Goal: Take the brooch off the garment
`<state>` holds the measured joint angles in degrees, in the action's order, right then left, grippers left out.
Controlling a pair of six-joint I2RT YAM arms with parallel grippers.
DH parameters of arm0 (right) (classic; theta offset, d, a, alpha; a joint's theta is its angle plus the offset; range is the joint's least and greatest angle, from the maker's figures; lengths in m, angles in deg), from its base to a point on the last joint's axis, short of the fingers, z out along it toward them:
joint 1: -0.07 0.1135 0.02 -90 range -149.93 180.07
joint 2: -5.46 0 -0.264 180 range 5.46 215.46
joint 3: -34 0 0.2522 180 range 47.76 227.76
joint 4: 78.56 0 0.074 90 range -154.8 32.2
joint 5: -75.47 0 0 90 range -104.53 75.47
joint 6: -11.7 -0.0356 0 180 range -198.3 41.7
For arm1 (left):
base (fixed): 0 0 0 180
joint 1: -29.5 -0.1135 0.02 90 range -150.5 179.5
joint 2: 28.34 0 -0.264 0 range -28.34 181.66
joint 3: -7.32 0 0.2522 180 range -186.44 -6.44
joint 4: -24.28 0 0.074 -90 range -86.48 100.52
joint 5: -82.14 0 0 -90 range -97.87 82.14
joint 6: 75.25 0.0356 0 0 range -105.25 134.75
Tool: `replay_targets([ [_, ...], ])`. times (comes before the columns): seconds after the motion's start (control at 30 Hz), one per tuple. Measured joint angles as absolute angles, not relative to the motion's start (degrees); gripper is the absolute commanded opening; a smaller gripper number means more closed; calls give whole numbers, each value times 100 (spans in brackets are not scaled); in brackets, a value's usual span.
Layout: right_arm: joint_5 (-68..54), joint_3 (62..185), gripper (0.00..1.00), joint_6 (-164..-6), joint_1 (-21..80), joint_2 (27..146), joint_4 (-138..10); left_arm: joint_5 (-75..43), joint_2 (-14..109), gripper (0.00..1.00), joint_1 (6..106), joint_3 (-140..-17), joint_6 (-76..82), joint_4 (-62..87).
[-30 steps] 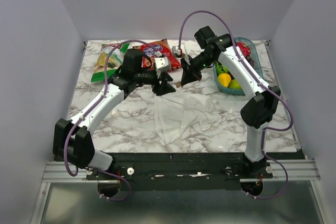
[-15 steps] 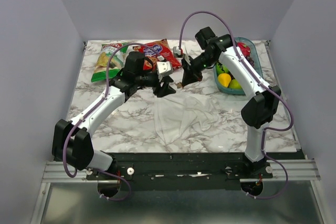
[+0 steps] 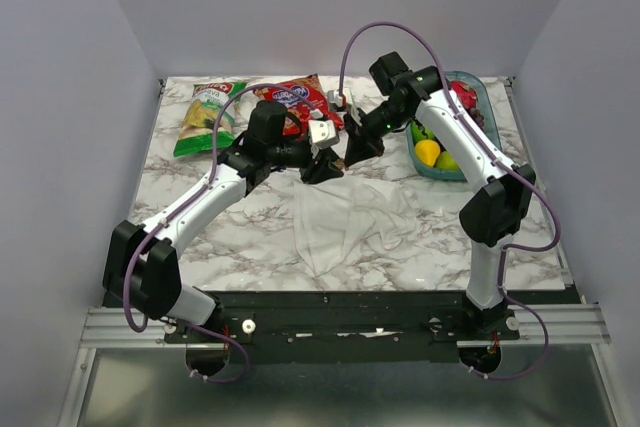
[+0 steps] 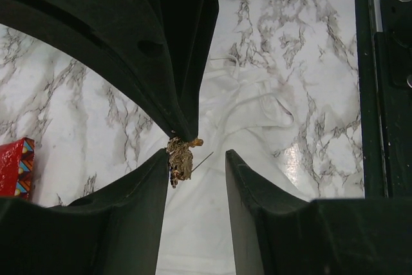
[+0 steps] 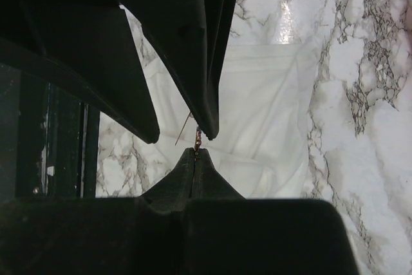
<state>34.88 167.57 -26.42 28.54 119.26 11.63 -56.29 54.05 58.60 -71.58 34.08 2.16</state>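
While the right gripper (image 5: 195, 154) pinches the tiny dull-gold metal brooch (image 4: 179, 159) over the white fabric garment (image 3: 345, 219), the left gripper (image 4: 196, 156) gapes around it.

i have both arms reaching inward, tips nearly meeting — left gripper (image 4: 196, 159) parted, right gripper (image 5: 195, 152) pinched shut.

In the left wrist view the brooch (image 4: 181, 158) is only a blurred golden-brown lump whose shape cannot be told, a red packet (image 4: 14, 165) is cut by the left edge, and from above the right arm (image 3: 452, 119) hides part of the fruit bowl (image 3: 476, 84).
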Motion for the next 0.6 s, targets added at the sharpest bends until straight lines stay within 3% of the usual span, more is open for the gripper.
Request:
replay_targets([
  [0.3,3486,16757,1,-2642,2860,11924,1163,-5736,5602,53,5862,-7567,3662,-261],
  [0.6,3486,16757,1,-2640,2862,11924,1200,-5931,5685,41,5856,-7834,3939,-671],
])
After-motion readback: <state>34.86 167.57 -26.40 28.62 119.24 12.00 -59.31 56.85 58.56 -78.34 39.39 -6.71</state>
